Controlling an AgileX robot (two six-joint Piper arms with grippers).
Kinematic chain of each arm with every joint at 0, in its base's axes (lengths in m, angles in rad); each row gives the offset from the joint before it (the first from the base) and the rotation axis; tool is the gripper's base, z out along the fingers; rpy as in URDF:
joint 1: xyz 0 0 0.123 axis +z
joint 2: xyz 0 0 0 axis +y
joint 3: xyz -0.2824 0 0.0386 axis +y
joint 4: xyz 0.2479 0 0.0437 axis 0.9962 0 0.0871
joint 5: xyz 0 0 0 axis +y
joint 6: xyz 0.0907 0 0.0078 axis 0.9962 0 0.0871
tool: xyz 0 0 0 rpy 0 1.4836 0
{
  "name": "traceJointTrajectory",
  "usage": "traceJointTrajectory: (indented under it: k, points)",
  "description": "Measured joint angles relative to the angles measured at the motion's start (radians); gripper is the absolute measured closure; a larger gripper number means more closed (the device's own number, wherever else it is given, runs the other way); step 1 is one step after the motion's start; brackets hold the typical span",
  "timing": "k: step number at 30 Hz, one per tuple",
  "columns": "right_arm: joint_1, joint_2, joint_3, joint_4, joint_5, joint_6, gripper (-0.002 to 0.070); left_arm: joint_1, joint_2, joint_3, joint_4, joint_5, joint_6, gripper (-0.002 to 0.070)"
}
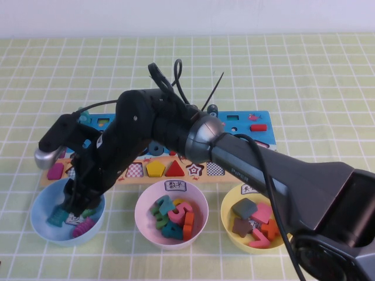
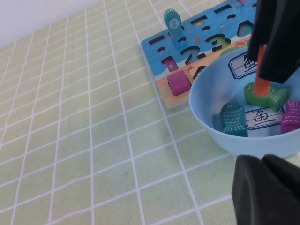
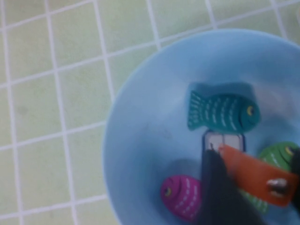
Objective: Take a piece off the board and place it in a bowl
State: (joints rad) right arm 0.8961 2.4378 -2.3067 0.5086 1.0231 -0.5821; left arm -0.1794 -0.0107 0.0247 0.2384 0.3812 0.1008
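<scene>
- Release is the step in hand, I judge: the right hand (image 1: 75, 202) hangs inside the light blue bowl (image 1: 40, 227), at the left end of the row of three bowls, with the orange fish piece (image 3: 253, 180) between its fingers, low over the fish already lying there
- Done well, the fingers would part while the piece is this low, so it drops a short way and does not bounce out; the hand should then rise straight up, clear of the near rim
- Left hand (image 2: 267, 192) sits off to the bowl's left over the desk (image 2: 93, 140); only its dark tip shows, so I cannot tell how its fingers stand
- High view hides the piece behind the right arm; it does show the board (image 1: 258, 120) behind the bowls, and the pink bowl (image 1: 199, 202) and yellow bowl (image 1: 229, 202) further right
- Left wrist view shows the orange piece hanging end-down just above a green fish (image 2: 265, 96)
- Right wrist view shows the grip: dark fingers either side of the piece, seemingly pinching it, with a teal fish (image 3: 222, 112) and a magenta fish (image 3: 180, 197) below
</scene>
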Motion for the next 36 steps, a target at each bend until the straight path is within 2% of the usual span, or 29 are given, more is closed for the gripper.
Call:
traceJointTrajectory:
  k: [3,5,7,9,11,13,15,18,23,29,33,36]
  points:
    - [0.000,0.000,-0.002,0.025,-0.004,-0.013,0.0255,0.000,0.000,0.000,0.000,0.000,0.000,0.0678]
    - [0.000,0.000,-0.002,0.027,-0.006,-0.013,0.0216,0.000,0.000,0.000,0.000,0.000,0.000,0.0679]
    - [0.000,0.000,-0.002,0.033,-0.008,-0.013,0.0213,0.000,0.000,0.000,0.000,0.000,0.000,0.0679]
    - [0.000,0.000,-0.004,0.041,-0.010,-0.013,0.0244,0.000,0.000,0.000,0.000,0.000,0.000,0.0678]
    - [-0.004,-0.004,-0.004,0.047,-0.010,-0.006,0.0318,0.000,0.000,0.000,0.000,0.000,0.000,0.0679]
    - [-0.010,-0.019,-0.004,0.049,0.006,0.003,0.0424,0.000,0.000,0.000,0.000,0.000,0.000,0.0678]
    - [-0.025,-0.048,-0.004,0.050,0.034,0.008,0.0564,0.000,0.000,0.000,0.000,0.000,0.000,0.0679]
    - [-0.050,-0.108,-0.004,0.052,0.102,0.028,0.0657,0.000,0.000,0.000,0.000,0.000,0.000,0.0679]
    - [-0.075,-0.212,-0.004,0.052,0.195,0.054,0.0686,0.000,0.000,0.000,0.000,0.000,0.000,0.0678]
    - [-0.074,-0.330,0.041,0.052,0.214,0.065,0.0691,0.000,0.000,0.000,0.000,0.000,0.000,0.0678]
    - [-0.074,-0.440,0.180,0.043,0.187,0.065,0.0691,0.000,0.000,0.000,0.000,0.000,0.000,0.0678]
    - [-0.074,-0.541,0.360,0.018,0.084,0.065,0.0691,0.000,0.000,0.000,0.000,0.000,0.000,0.0678]
